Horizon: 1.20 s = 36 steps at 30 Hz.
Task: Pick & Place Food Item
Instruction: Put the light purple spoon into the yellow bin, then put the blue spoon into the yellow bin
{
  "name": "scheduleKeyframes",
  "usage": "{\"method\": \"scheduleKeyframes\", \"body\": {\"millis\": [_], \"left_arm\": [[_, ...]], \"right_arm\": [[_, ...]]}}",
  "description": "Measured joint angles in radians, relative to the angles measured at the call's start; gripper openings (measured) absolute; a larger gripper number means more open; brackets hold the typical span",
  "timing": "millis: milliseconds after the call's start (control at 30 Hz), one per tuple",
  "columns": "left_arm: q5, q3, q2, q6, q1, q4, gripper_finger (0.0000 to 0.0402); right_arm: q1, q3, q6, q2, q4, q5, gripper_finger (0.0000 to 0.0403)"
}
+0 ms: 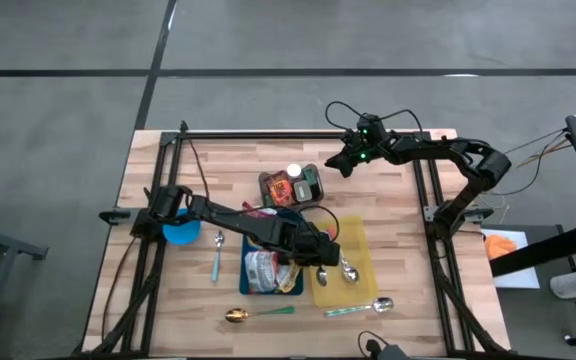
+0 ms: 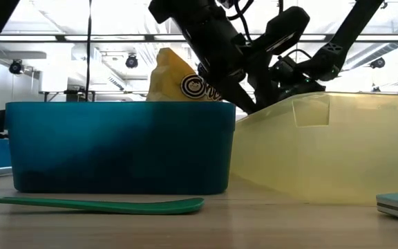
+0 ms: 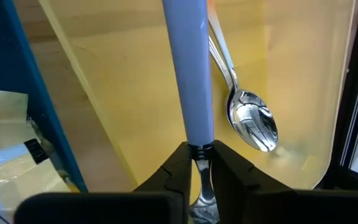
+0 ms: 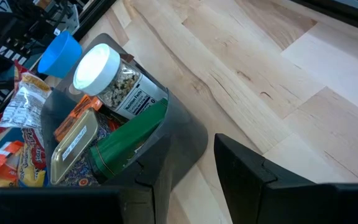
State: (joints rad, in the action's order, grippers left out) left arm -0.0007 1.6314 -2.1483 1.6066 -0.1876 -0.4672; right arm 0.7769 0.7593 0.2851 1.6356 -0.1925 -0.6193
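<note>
Wooden table [image 1: 388,200], left gripper [image 3: 199,163] clamped on light-blue-handled spoon [image 3: 188,68] over yellow tray [image 3: 142,81], second spoon [image 3: 250,118] inside, right gripper [image 4: 191,168] parted, empty, near grey food bin [image 4: 179,134].

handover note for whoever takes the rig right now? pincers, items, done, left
Left pincer: over the yellow tray, shut on a blue-handled spoon. A pink-orange-handled spoon already lies in that tray.
Right pincer: open, empty, waiting above the far side of the table, near the grey bin of jars and packets.
Blue bin: holds snack packets.
On the table: green-handled spoons near the front edge, another blue spoon, blue cup.
Done: one spoon in the tray.
Left: release the held spoon, then probably collect the loose ones.
</note>
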Motion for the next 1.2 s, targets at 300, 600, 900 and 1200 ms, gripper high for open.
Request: {"method": "scheduleKeyframes", "body": {"millis": [300,600,900,1200], "left_arm": [[0.002,0.0,0.0,0.0,0.001,0.012,0.0131],[-0.053,0.006,0.028,-0.05,0.002,0.014,0.0163],[-0.15,0.005,0.116,-0.198,0.002,-0.017,0.0164],[-0.262,-0.001,0.25,-0.231,0.027,-0.215,0.0164]], "right_arm": [[0.0,0.0,0.0,0.0,0.0,0.0,0.0116],[0.0,0.0,0.0,0.0,0.0,0.0,0.0116],[0.0,0.0,0.0,0.0,0.0,0.0,0.0116],[0.0,0.0,0.0,0.0,0.0,0.0,0.0116]]}}
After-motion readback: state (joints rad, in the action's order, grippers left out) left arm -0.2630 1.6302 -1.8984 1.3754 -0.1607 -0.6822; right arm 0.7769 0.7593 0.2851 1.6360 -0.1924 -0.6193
